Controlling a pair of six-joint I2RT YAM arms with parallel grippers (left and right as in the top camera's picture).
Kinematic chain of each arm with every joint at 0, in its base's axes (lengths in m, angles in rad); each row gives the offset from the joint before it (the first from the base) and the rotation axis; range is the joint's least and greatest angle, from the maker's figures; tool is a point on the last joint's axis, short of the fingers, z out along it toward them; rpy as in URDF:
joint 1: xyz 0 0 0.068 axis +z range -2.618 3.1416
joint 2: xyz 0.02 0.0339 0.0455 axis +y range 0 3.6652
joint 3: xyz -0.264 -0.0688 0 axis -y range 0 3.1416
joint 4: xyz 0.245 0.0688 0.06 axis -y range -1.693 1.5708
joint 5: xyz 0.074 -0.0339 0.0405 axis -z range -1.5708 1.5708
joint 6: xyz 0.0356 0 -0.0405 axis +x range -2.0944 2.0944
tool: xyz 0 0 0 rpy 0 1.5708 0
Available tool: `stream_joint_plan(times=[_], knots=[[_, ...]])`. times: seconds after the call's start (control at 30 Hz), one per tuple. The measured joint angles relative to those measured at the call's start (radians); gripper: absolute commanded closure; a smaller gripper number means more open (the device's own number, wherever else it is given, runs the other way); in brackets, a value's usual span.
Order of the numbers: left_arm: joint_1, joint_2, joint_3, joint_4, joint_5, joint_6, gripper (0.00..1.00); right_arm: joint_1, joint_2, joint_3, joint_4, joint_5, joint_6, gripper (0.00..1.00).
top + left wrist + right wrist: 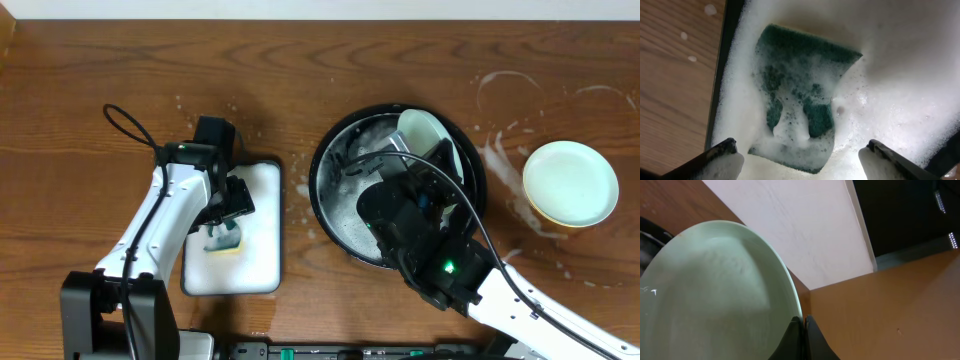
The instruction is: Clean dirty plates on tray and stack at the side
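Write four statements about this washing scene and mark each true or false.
1. The right gripper is shut on a mint plate above the black tray. True.
2. The left gripper grips the sponge. False: its jaws stand open, not touching it.
3. The sponge lies in the round black tray. False: it lies in the foamy sponge tray.
4. A second mint plate sits on a yellow plate. True.

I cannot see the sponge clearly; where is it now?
In the overhead view the sponge lies in the foamy black tray at the left, just under the open left gripper.
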Motion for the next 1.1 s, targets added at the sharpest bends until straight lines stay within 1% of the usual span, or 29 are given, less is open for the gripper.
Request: stream_joint_plan(times=[0.2, 0.37, 0.67, 0.8, 0.9, 1.1], knots=[[0.0, 0.0, 0.0, 0.0, 0.0, 0.0, 0.17, -0.023, 0.0, 0.0, -0.001, -0.027, 0.008, 0.99], [0.0, 0.0, 0.0, 0.0, 0.0, 0.0, 0.18, -0.049, 0.0, 0.0, -0.013, -0.088, 0.037, 0.99], [0.0, 0.0, 0.0, 0.0, 0.0, 0.0, 0.18, -0.085, 0.0, 0.0, -0.142, -0.13, 0.11, 0.99], [0.0, 0.0, 0.0, 0.0, 0.0, 0.0, 0.18, -0.1, 0.0, 0.0, -0.2, -0.143, 0.183, 0.99], [0.0, 0.0, 0.0, 0.0, 0.0, 0.0, 0.18, -0.13, 0.0, 0.0, -0.227, -0.197, 0.263, 0.99], [0.0, 0.0, 0.0, 0.0, 0.0, 0.0, 0.18, -0.283, 0.0, 0.0, -0.226, -0.422, 0.451, 0.99]])
